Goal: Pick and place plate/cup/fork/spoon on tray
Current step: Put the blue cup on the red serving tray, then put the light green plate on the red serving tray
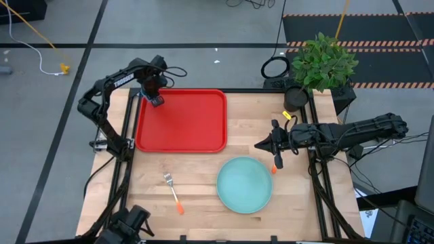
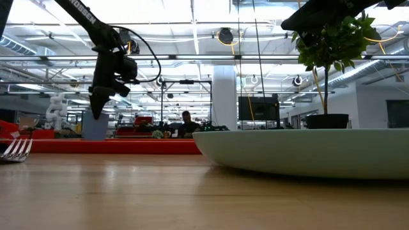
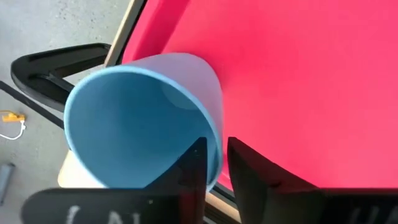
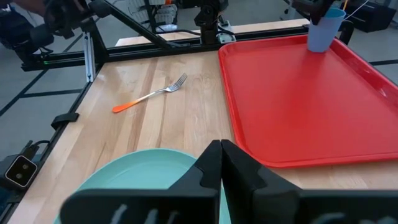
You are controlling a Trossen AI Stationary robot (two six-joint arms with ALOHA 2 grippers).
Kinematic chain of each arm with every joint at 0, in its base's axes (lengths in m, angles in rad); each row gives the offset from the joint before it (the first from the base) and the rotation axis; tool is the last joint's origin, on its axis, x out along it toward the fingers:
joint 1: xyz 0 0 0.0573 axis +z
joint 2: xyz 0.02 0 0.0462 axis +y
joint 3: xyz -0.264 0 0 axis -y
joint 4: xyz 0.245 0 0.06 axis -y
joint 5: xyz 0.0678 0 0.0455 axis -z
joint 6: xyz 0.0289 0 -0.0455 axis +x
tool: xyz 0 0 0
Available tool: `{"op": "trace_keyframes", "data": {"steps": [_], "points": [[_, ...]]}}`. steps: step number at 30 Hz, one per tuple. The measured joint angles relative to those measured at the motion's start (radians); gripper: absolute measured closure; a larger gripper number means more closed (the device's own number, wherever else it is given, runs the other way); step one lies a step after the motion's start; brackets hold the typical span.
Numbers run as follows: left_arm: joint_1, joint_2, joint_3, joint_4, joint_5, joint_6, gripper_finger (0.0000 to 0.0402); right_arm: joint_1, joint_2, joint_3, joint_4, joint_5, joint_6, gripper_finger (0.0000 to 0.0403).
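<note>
The bright blue cup stands in the far left corner of the red tray, its mouth up. My left gripper hangs over it, pointing down and open, astride the cup's wall. The pale turquoise plate lies on the wooden table near the front. The fork lies left of the plate, tines toward the tray. An orange handle end, the spoon's as far as I can tell, shows beside the plate under my right arm. My right gripper hovers shut, right of the tray. My left gripper has one finger inside the cup and one outside, with the rim's wall between them. It comes from above. A thin strip of tray shows between the outer finger and the wall. Whether the inner finger touches, I cannot tell. The cup's base rests on the tray.
A potted plant stands at the table's far right corner. Black frame rails run along the left and right edges. The rest of the tray's floor is bare, as is the wood between tray, fork and plate.
</note>
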Motion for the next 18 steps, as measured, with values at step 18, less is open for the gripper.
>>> {"op": "trace_keyframes", "data": {"steps": [18], "points": [[-0.126, -0.204, 0.001, -0.041, -0.174, -0.174, 0.0314, 0.000, 0.012, 0.000, 0.008, -0.005, 0.026, 0.0394]]}}
